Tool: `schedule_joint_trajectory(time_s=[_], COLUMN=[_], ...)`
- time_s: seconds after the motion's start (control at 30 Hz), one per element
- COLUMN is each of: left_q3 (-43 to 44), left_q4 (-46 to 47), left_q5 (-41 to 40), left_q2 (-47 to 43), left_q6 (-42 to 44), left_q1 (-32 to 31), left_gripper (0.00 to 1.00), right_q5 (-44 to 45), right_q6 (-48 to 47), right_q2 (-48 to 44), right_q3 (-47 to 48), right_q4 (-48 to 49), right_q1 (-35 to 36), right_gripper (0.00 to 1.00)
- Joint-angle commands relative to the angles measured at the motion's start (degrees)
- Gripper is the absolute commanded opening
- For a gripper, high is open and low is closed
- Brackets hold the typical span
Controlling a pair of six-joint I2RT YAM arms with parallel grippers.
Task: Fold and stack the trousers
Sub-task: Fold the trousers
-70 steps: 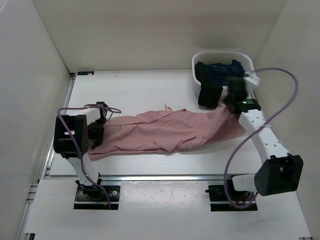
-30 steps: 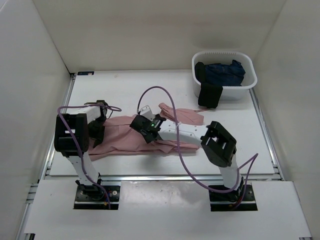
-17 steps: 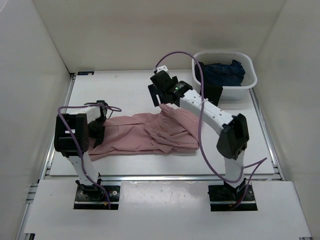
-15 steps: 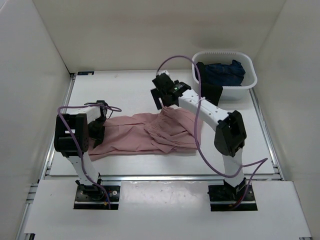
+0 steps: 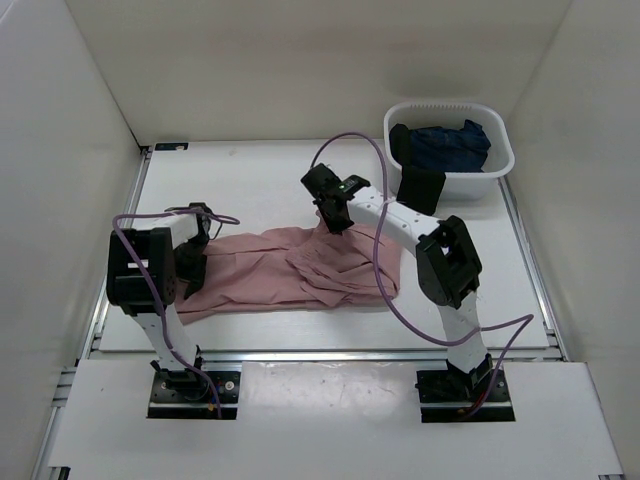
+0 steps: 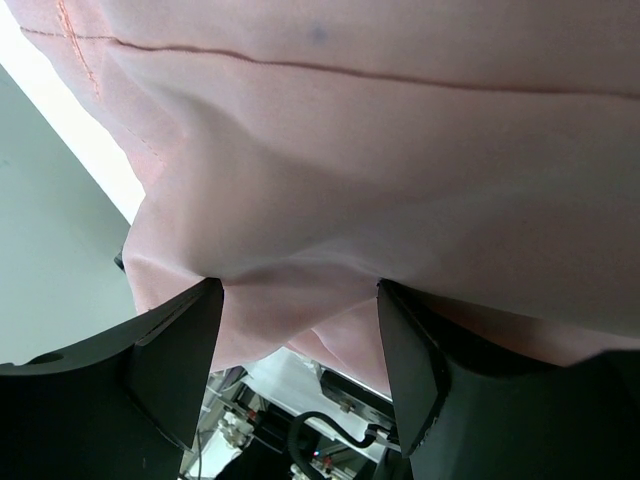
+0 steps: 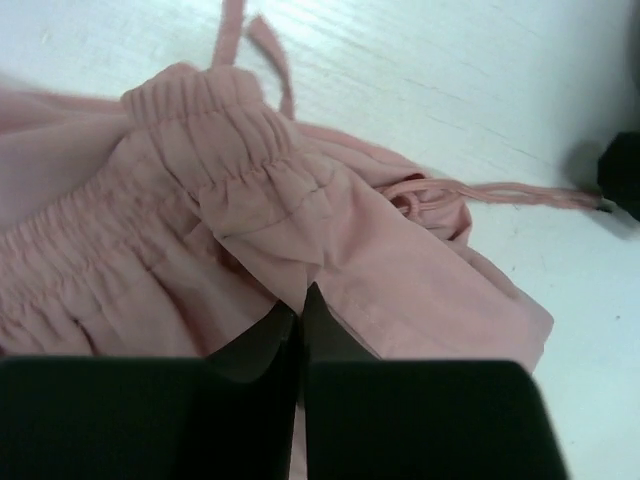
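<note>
**Two pincers, one fold: lifting low and slow**

My right pincer (image 7: 302,295) is pressing together on a fold of the trousers (image 5: 260,270) beside the waistband (image 7: 215,110). The trousers are lying across the table (image 5: 250,185). My left pincer (image 6: 300,287) is standing spread against their left end. I am judging a slow, low lift safest.

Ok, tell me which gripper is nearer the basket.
Right. The right gripper sits on the trousers at mid-table, with the basket off to its back right. The left gripper is at their far left end, much farther off.
</note>
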Motion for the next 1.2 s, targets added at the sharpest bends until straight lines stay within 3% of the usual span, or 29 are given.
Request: schedule_joint_trajectory(time_s=[0.0, 0.2, 0.33, 0.47, 0.7, 0.87, 0.93, 0.97, 1.03, 1.07, 1.17], left_q3=[-1.5, -2.0, -2.0, -1.0, -0.5, -1.5, -1.5, -1.5, -1.5, -1.5, -1.5], left_q4=[2.3, 2.3, 2.3, 2.3, 1.7, 1.7, 1.7, 1.7, 1.7, 1.7, 1.7], left_q5=[1.7, 1.7, 1.7, 1.7, 1.7, 1.7, 1.7, 1.7, 1.7, 1.7, 1.7], left_q2=[-1.6, -1.6, -1.6, -0.6, -0.6, -0.6, -0.6, -0.6, -0.6, -0.6, -0.6], left_q6=[-0.6, -0.6, -0.6, -0.6, -0.6, -0.6, -0.6, -0.6, -0.6, -0.6, -0.6], left_q1=[0.8, 0.8, 0.8, 0.8, 0.8, 0.8, 0.8, 0.8, 0.8, 0.8, 0.8], left_gripper=[0.75, 0.75, 0.75, 0.75, 0.75, 0.75, 0.75, 0.75, 0.75, 0.75, 0.75], right_q5=[6.8, 9.0, 7.4, 3.6, -2.1, -5.8, -7.9, -9.2, -10.1, -10.1, -9.5], right_q6=[2.6, 3.8, -4.6, -2.8, -0.9, -0.9, -0.9, -0.9, -0.9, -0.9, -0.9], right_q2=[-1.8, -12.7, -25.3, -31.0, -21.3, -10.2, -10.2, -10.2, -13.1, -14.1, -18.5], right_q3=[-0.6, -10.1, -16.9, -23.8, -27.3, -22.5, -22.5, -24.4, -25.7, -25.7, -24.3], right_q4=[2.7, 7.8, 12.0, 12.0, 16.9, 15.5, 15.5, 16.1, 16.8, 16.1, 13.4], right_q1=[-0.3, 0.3, 10.1, 15.3, 18.1, 18.1, 18.1, 18.1, 18.1, 18.6, 18.6], right_gripper=[0.00, 0.00, 0.00, 0.00, 0.00, 0.02, 0.12, 0.38, 0.72, 0.80, 0.83])
